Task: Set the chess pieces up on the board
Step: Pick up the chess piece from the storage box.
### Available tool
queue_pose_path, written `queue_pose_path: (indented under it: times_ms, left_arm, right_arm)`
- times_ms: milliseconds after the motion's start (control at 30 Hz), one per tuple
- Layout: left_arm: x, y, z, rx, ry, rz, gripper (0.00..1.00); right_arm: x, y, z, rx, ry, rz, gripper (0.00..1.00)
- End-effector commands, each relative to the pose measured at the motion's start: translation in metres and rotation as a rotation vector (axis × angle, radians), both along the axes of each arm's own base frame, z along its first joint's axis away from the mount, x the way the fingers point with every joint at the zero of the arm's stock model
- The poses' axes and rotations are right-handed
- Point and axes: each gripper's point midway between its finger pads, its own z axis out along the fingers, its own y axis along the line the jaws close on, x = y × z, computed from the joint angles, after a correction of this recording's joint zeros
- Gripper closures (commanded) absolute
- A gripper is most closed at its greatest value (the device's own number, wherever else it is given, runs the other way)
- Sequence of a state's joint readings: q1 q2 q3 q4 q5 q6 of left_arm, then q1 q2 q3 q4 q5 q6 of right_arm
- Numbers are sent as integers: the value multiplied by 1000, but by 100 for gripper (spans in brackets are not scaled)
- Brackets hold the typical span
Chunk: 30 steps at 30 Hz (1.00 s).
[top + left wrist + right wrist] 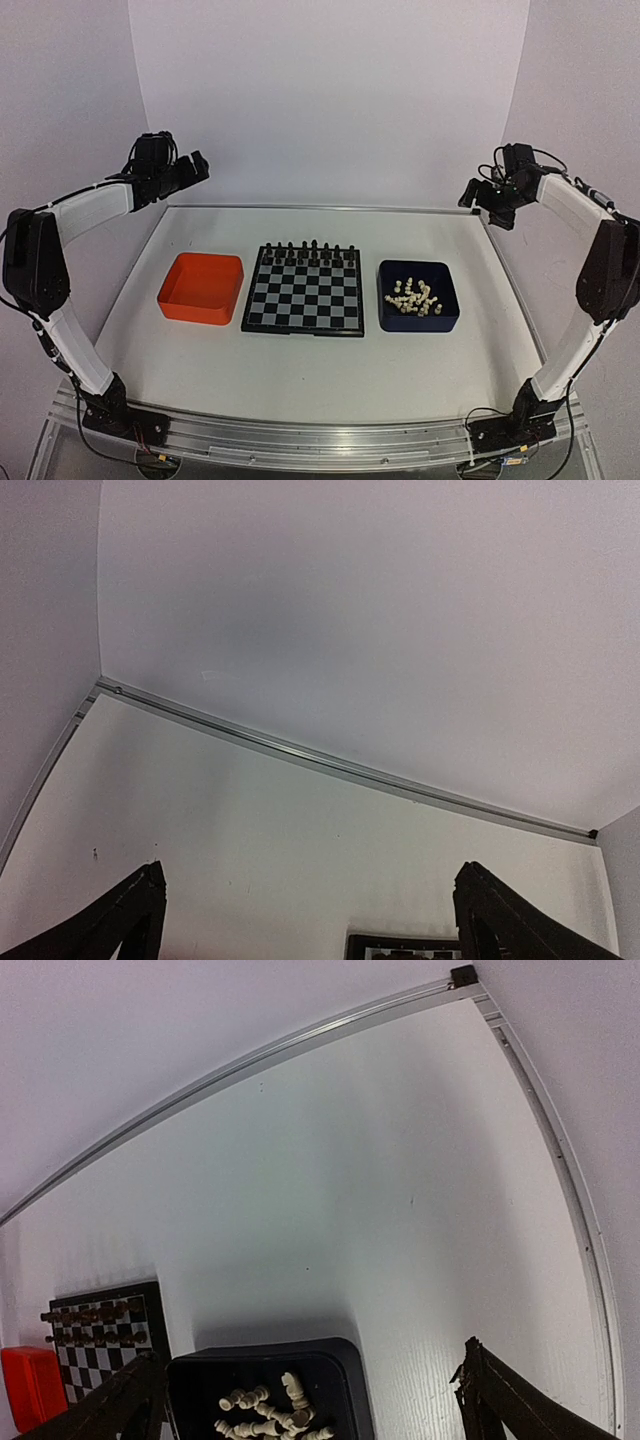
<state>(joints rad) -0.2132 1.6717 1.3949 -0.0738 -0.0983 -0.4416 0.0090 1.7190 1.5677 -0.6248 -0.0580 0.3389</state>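
Observation:
The board lies in the middle of the table, with black pieces in rows along its far edge. The cream-white chess pieces lie heaped in a dark blue tray to its right; they also show in the right wrist view. My left gripper is raised at the far left, open and empty. My right gripper is raised at the far right, open and empty. In the left wrist view only a strip of the board's rim shows.
An orange tray stands left of the board, empty. A metal rail runs along the table's far edge, with white walls behind and at both sides.

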Motion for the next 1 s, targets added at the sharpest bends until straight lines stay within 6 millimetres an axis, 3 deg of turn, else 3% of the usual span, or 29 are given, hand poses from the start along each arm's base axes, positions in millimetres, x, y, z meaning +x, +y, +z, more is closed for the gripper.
queue_pose_path:
  times_ms: [0, 133, 233, 467, 633, 833, 967]
  left_arm:
    - [-9, 5, 30, 10, -46, 19, 0]
    - [-21, 9, 18, 7, -20, 42, 0]
    - [-27, 4, -1, 5, 7, 31, 0]
    - [-25, -17, -18, 18, 92, -19, 0]
    - [-33, -27, -22, 8, 92, -51, 0]
    - [-38, -26, -24, -2, 91, -49, 0]
    - [-40, -25, -26, -8, 93, -46, 0]
  right_arm:
    - [-10, 24, 9, 110, -1, 96, 2]
    - [-20, 43, 7, 163, 25, 155, 2]
    - [-30, 68, -3, 54, 58, 255, 2]
    - [-56, 142, -24, -121, 212, 462, 3]
    - [-66, 157, -40, -209, 263, 487, 10]
    - [-74, 183, -61, -241, 307, 540, 17]
    - [-74, 188, -70, -259, 327, 539, 25]
